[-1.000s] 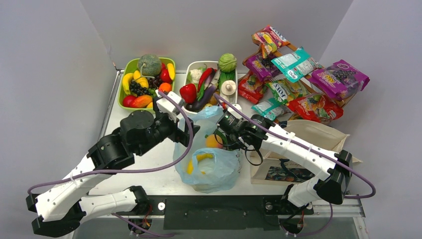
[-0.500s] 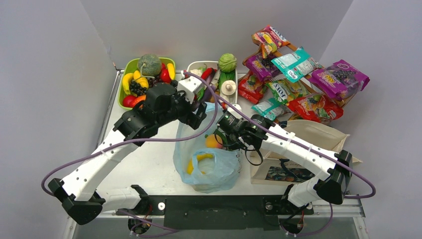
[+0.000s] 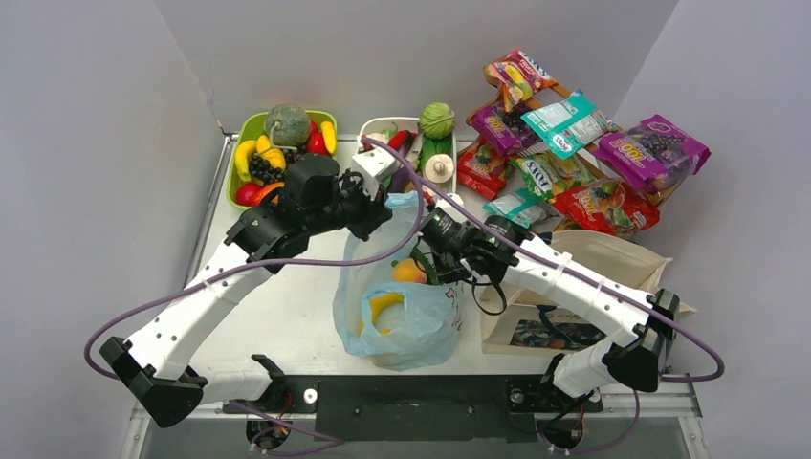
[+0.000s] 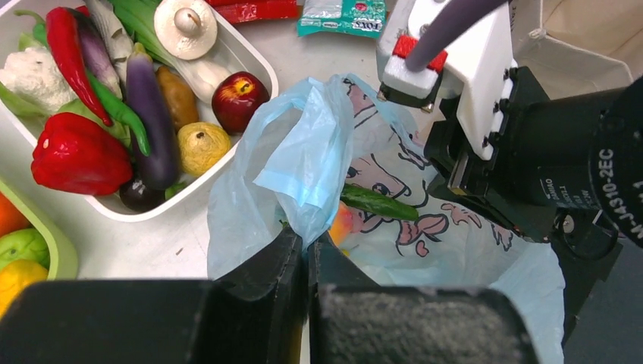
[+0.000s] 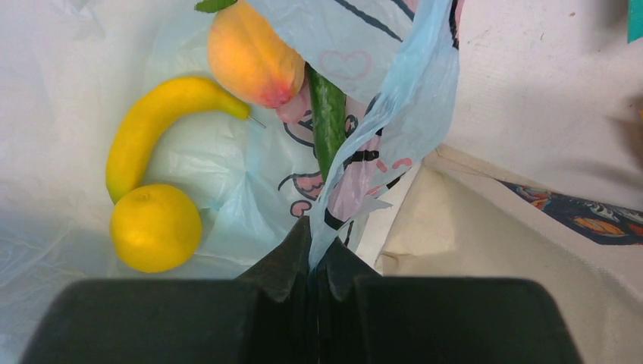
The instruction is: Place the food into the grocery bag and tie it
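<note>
1. The thin, crinkly, translucent light-blue plastic grocery bag (image 3: 406, 330) sits on the grey metal desk (image 3: 277, 306) near the middle of its near edge. Its mouth gapes upward. A cartoon figure printed in pink and black lines shows on its wall.
2. Inside lie a curved yellow toy banana (image 5: 152, 121) and a round yellow toy lemon (image 5: 155, 227) at the banana's end. An orange-pink toy peach (image 5: 246, 53) lies there too, with a slim dark-green toy cucumber (image 5: 327, 114) just beside it against the printed wall.
3. The left gripper (image 4: 307, 246) has its black fingers pressed together, pinching a bunched loop handle at the far left side of the bag's mouth.
4. The right gripper (image 5: 315, 258) is clamped tight on a stretched strip of the bag's other handle, at the right side of the mouth.
5. A stiff beige canvas tote (image 3: 612, 253) lies just right of the bag, toward the near right corner.
6. A white rectangular tray (image 4: 250, 57) of toy vegetables stands just beyond the bag toward the far edge. A lime-green tray (image 3: 244, 134) of toy fruit stands at the far left corner.
7. Glossy printed snack packets (image 3: 574, 143) crowd the far right corner.
</note>
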Robot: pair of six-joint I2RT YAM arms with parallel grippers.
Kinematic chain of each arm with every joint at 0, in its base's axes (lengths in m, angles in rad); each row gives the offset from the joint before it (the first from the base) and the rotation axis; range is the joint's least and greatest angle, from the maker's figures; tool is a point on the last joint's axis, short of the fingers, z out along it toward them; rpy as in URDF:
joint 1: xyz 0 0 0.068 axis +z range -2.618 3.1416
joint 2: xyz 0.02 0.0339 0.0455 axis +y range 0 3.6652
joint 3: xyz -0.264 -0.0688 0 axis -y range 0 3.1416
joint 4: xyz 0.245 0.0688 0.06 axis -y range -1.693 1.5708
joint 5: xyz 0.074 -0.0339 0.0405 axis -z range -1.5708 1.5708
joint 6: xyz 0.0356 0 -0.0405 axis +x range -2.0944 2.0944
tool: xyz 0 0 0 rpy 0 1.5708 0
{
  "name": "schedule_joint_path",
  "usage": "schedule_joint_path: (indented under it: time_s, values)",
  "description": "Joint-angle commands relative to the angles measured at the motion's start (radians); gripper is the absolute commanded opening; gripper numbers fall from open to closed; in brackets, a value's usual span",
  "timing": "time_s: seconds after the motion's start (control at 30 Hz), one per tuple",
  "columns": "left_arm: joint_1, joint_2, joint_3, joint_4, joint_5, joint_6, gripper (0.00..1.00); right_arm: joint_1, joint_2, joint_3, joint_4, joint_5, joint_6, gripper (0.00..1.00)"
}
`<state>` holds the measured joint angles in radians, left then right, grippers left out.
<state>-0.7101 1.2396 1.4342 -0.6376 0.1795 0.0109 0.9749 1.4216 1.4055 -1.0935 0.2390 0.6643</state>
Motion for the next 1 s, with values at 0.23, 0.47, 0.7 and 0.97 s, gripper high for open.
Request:
schedule_joint_path:
  time_s: [0.23, 0.47, 0.7, 0.97]
  values:
    - [0.008, -0.197, -0.033, -0.099, -0.116, -0.126, 0.0, -0.022, 0.129, 0.207, -0.024, 0.053, -0.132, 0.0]
    - [0.01, -0.285, -0.026, -0.214, -0.207, -0.289, 0.0, -0.033, 0.232, 0.384, -0.026, 0.06, -0.227, 0.0]
    - [0.01, -0.37, -0.044, -0.262, -0.227, -0.519, 0.0, -0.042, 0.326, 0.593, -0.052, 0.105, -0.283, 0.09]
    - [0.01, -0.512, -0.167, -0.246, -0.329, -0.672, 0.0, -0.03, 0.213, 0.665, -0.056, 0.099, -0.195, 0.64]
